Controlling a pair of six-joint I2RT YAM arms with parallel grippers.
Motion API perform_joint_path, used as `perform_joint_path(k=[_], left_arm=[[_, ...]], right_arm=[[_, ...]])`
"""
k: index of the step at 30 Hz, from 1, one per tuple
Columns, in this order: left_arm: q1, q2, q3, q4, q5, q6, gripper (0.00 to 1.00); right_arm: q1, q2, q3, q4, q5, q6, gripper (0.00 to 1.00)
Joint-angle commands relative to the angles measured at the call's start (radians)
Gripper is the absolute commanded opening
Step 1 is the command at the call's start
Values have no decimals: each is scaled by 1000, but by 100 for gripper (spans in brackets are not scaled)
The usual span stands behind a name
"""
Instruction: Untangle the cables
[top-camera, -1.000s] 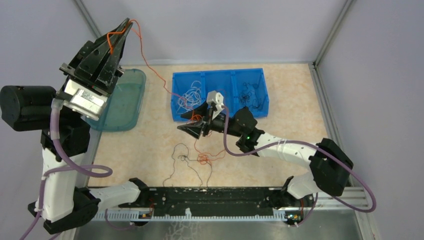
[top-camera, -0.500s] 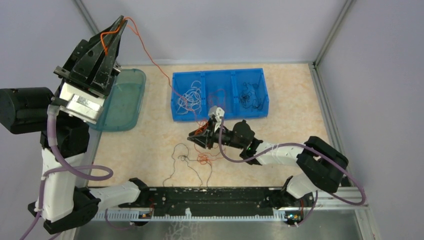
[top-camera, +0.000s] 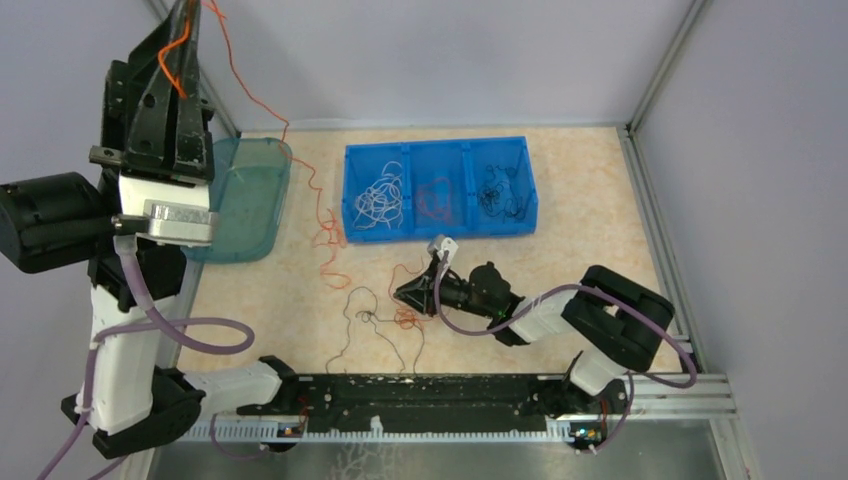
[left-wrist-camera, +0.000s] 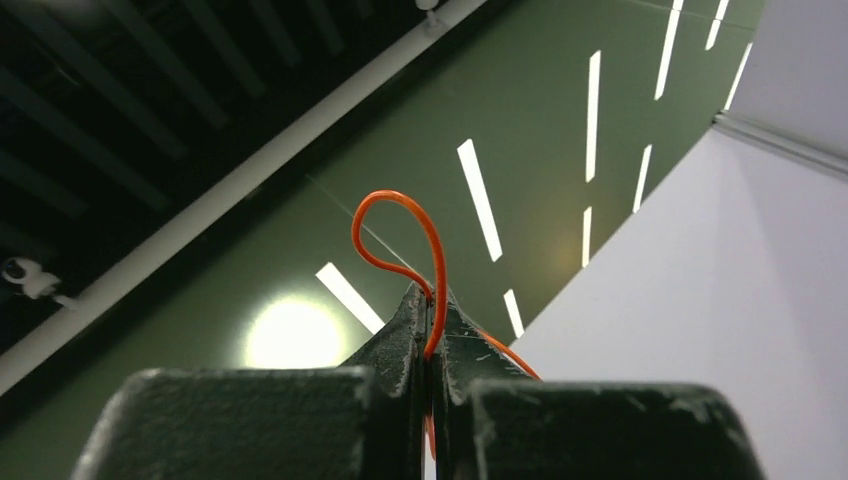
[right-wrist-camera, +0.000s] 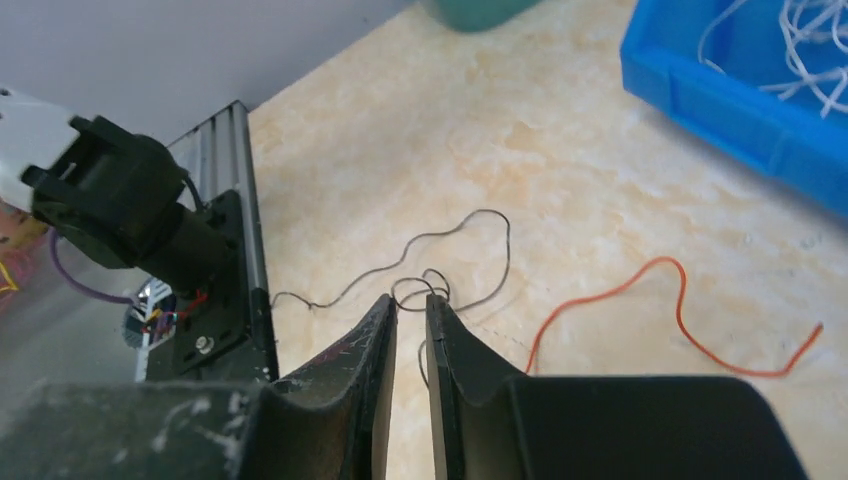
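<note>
Cables (top-camera: 405, 318) loose on table (top-camera: 580, 200), orange one (left-wrist-camera: 438, 270) high in left gripper (left-wrist-camera: 430, 295)

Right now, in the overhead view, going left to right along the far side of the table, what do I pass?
Teal tray → orange cable piled on the table → blue bin, holding in turn white cables → orange-red cables → black cables.

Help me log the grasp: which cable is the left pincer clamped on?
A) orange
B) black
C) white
A: the left pincer is shut on an orange cable, whose loop sticks out above the tips in the left wrist view.
</note>
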Motion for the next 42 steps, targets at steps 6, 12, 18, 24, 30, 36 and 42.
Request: perform_joint_path(k=[6, 12, 18, 24, 30, 36, 42], left_arm=[[5, -20, 67, -106, 46, -42, 0], [5, -101, -101, -149, 72, -165, 0], [5, -108, -130, -172, 75, -242, 0], [5, -101, -126, -188, 77, -272, 0], [4, -107, -140, -197, 74, -281, 0], [5, -146, -208, -271, 11, -445, 3], [5, -204, -371, -507, 33, -749, 34]], right_arm=[[-28, -76, -13, 105, 29, 45, 67], [14, -273, 249, -129, -58, -83, 94], [31, -255, 470, -256, -144, -130, 99], [30, -204, 493, -202, -234, -85, 88], [24, -209, 471, -218, -225, -80, 16], [20, -264, 480, -330, -115, -165, 0], [20, -295, 513, -410, -87, -228, 0]])
